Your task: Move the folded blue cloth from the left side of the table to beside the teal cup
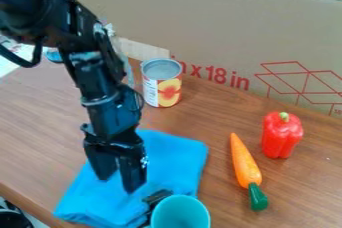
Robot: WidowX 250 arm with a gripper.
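Hanging above the folded blue cloth on the near left part of the counter, the pincer is spread, with a gap between its two fingers. At the cloth's near edge is a teal cup, with a small black object just beside it. Farther back stands a tin can, while a carrot and a red pepper are side by side to the right.

Between the tin can and the carrot, a passage is left; the worktop's back edge is blocked by cardboard.
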